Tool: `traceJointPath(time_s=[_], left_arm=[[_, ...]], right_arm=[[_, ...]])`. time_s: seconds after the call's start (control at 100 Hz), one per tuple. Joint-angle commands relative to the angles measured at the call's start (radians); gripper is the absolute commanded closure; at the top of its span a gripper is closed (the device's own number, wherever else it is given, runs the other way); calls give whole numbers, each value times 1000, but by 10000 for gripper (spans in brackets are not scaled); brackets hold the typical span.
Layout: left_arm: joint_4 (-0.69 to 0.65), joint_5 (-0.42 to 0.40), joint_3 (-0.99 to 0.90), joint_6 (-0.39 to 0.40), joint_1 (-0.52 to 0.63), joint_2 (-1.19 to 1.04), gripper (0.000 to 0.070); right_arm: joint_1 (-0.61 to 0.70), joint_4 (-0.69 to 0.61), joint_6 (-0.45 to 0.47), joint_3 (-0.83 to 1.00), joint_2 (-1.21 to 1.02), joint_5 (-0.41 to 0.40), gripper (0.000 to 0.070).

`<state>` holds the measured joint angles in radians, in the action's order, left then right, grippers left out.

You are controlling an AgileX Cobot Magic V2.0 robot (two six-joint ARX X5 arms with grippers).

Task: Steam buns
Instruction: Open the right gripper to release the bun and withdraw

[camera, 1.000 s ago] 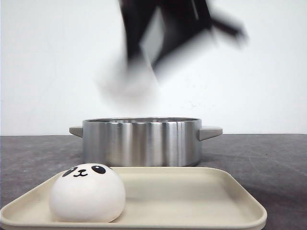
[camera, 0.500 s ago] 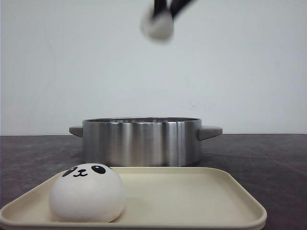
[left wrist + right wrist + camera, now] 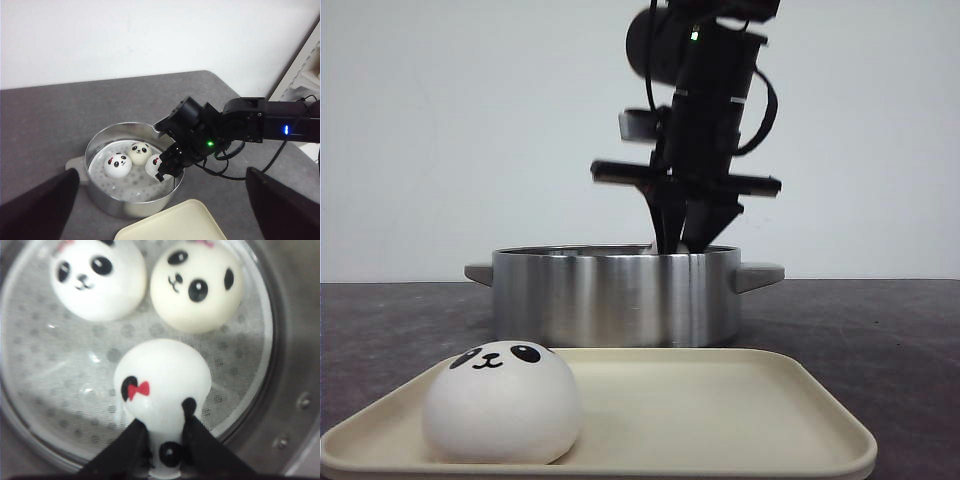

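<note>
A steel pot (image 3: 615, 295) stands behind a cream tray (image 3: 720, 420). One white panda bun (image 3: 502, 402) sits at the tray's left end. My right gripper (image 3: 682, 240) reaches down into the pot, shut on a bun with a red bow (image 3: 162, 385). Its fingers (image 3: 202, 445) pinch that bun's near side. Two more buns (image 3: 97, 277) (image 3: 197, 285) lie on the perforated rack beyond it. The left wrist view shows all three buns in the pot (image 3: 118, 164) (image 3: 140, 151) (image 3: 153, 163) from above. My left gripper (image 3: 161, 172) hovers high over the table, open and empty.
The pot's side handles (image 3: 760, 274) stick out left and right. The perforated steamer rack (image 3: 60, 370) has bare room on the side nearest the tray. The grey table's far edge meets a white wall. A white shelf unit (image 3: 305, 70) stands past the table's corner.
The right arm has come down from high above, carrying the bun, and now has its fingers inside the pot. The bun on the tray has not moved.
</note>
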<state>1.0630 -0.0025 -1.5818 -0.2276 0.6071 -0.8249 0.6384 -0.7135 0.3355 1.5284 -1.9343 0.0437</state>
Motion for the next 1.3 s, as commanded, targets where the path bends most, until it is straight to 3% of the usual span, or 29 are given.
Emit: traceJointPath(time_s=[0.0,0.1,0.16,0.52,0.55,0.59,0.71,1.04,1.29], left_arm=[[0,-6,-14,7,8,-12,0],[14,-7,-14,7,8,-18,0],[19,-7,-14,7,8,-22,0],[25,-7,-14,8,8,-39,0],[30,-7,-14,8,8,-40,0],[37,-6,-12,8,8,-47,0],[43,-4,16,7,8,-64,0],[-40,46,251,-34,9,-97,0],[-200,193,549,-158,34,-135,0]], right_arm=[[5,14,-16,13,-16,-2,602],[5,22,-20,13,-16,8,297],[5,20,-20,13,-16,12,204],[-1,-39,-31,43,-9,26,190],[-1,-49,-40,58,-3,25,204],[1,-63,-53,78,14,25,280],[23,-87,-67,140,98,36,700],[153,-73,-112,185,498,76,696],[264,-125,-116,185,707,263,696]])
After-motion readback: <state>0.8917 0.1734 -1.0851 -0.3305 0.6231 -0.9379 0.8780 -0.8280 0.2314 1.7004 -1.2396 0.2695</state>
